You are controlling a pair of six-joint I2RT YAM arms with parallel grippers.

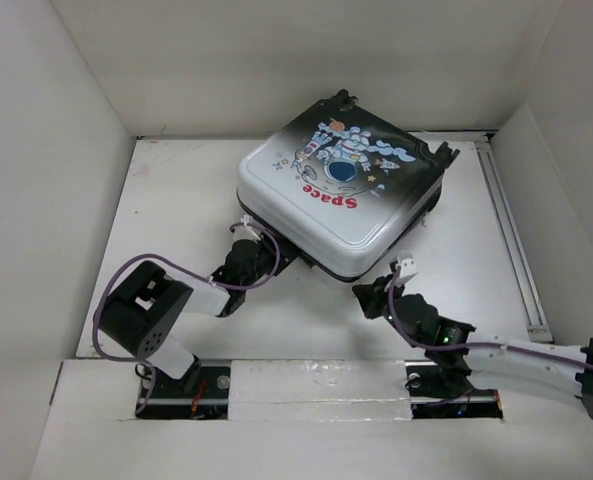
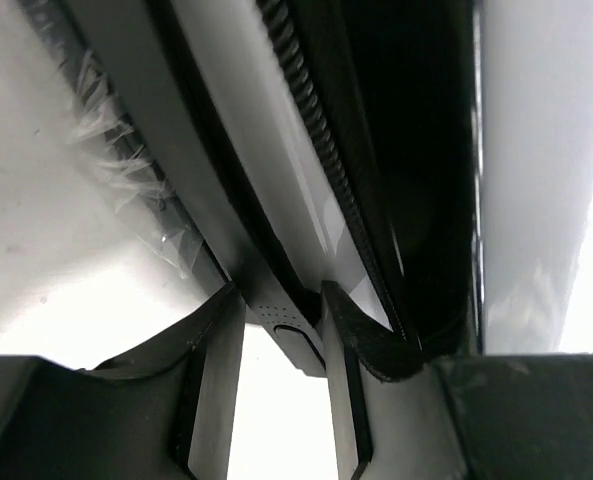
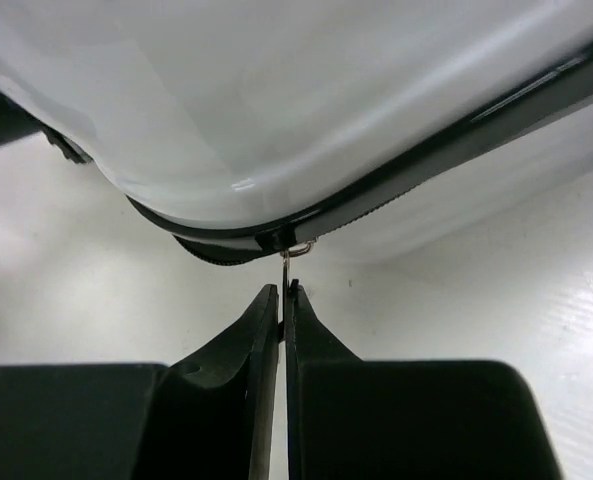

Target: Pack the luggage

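The luggage (image 1: 341,190) lies flat and closed on the white table, astronaut and red "Space" print facing up. My left gripper (image 1: 246,232) is at its near-left edge. In the left wrist view that gripper (image 2: 281,298) is shut on the end of a long black carry handle that runs along the luggage's side near the zipper teeth (image 2: 316,130). My right gripper (image 1: 368,288) is at the near corner. In the right wrist view it (image 3: 283,290) is shut on the thin metal zipper pull (image 3: 286,265), which hangs from the black seam (image 3: 426,160) under the white shell (image 3: 276,100).
White walls enclose the table on the left, back and right. A metal rail (image 1: 511,240) runs along the right side. Crinkled clear plastic (image 2: 126,170) lies by the luggage's left edge. Both arm bases sit on a rail (image 1: 316,385) at the near edge.
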